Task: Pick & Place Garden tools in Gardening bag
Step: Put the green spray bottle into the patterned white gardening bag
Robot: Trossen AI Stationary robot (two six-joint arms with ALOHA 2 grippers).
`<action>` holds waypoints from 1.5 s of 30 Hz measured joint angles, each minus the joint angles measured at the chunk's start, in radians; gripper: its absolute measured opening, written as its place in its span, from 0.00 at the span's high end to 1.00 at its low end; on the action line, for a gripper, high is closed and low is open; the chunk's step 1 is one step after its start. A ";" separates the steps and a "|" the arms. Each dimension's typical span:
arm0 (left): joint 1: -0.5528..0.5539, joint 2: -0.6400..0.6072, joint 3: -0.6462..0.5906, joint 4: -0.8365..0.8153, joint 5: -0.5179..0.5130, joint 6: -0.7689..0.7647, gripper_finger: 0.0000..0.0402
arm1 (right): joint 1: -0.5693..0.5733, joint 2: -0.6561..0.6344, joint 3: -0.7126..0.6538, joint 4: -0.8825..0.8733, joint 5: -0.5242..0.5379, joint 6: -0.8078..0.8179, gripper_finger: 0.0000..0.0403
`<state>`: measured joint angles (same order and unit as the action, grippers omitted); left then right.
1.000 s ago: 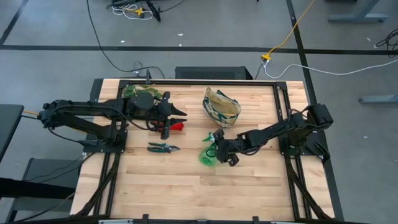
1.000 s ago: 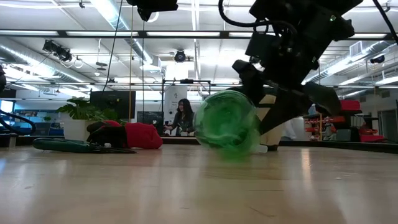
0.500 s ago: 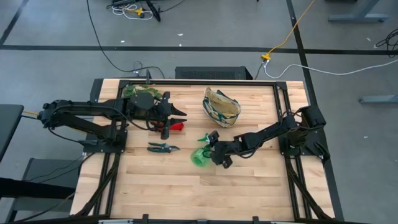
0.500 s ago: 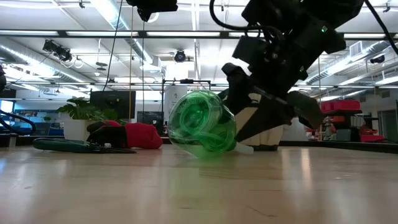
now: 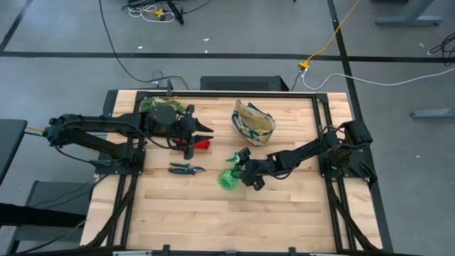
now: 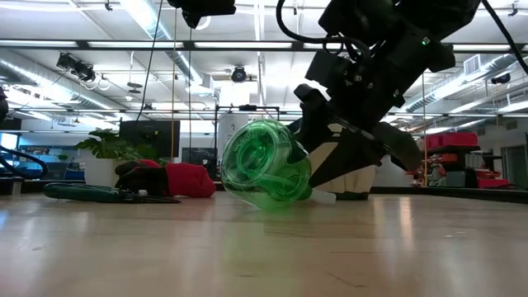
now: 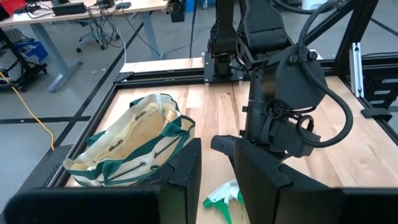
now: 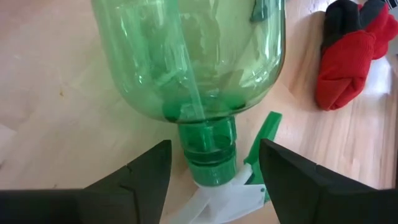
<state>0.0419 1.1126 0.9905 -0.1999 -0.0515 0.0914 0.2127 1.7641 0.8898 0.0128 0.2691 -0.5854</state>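
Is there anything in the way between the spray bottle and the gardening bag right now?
Nothing visible. The green spray bottle lies on its side with the open right gripper straddling its neck, and only bare wood separates it from the gardening bag. The red gloves and pruning shears lie off to the side.

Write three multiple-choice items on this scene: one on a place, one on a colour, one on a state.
1. Where do the pruning shears lie?
A. inside the gardening bag
B. on the table, near the left arm
C. under the spray bottle

2. What colour are the gloves?
A. red
B. blue
C. white

3. How do the right gripper's jaws stand?
A. shut on the gloves
B. shut and empty
C. open on either side of the spray bottle's neck

Key: 1 B, the high view shows them on the wood, apart from the gardening bag. 2 A, seen in the low view. 3 C, the right wrist view shows gaps beside the neck.
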 joint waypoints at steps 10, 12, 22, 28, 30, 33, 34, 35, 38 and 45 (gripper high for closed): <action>0.000 0.000 0.000 0.000 0.000 0.000 0.74 | 0.000 0.042 0.000 0.022 -0.033 -0.001 0.40; 0.000 0.000 0.000 0.000 0.000 0.000 0.74 | 0.000 0.052 0.000 0.033 -0.019 -0.006 0.40; 0.000 0.000 0.000 0.000 0.000 0.000 0.74 | -0.016 0.061 0.000 0.069 -0.025 0.001 0.40; 0.000 0.000 0.000 0.000 0.000 0.000 0.74 | -0.018 0.065 0.000 0.062 -0.032 0.006 0.40; 0.000 0.000 0.000 0.000 0.000 0.000 0.74 | -0.019 0.073 0.000 0.066 -0.045 0.019 0.40; 0.000 0.000 0.000 0.000 0.000 0.000 0.74 | -0.019 0.078 0.000 0.059 -0.050 0.038 0.40; 0.000 0.000 0.000 0.000 0.000 0.000 0.74 | -0.019 0.082 0.000 0.065 -0.051 0.039 0.40; 0.000 0.000 0.000 0.000 0.000 0.000 0.74 | -0.019 0.083 0.000 0.064 -0.052 0.041 0.40; 0.000 0.000 0.000 0.000 0.000 0.000 0.74 | -0.019 0.083 0.000 0.062 -0.051 0.043 0.40; 0.000 0.000 0.000 0.000 0.000 0.000 0.74 | -0.020 0.083 0.000 0.059 -0.041 0.056 0.48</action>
<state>0.0418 1.1126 0.9905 -0.2001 -0.0513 0.0910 0.1928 1.8469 0.8898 0.0715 0.2279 -0.5295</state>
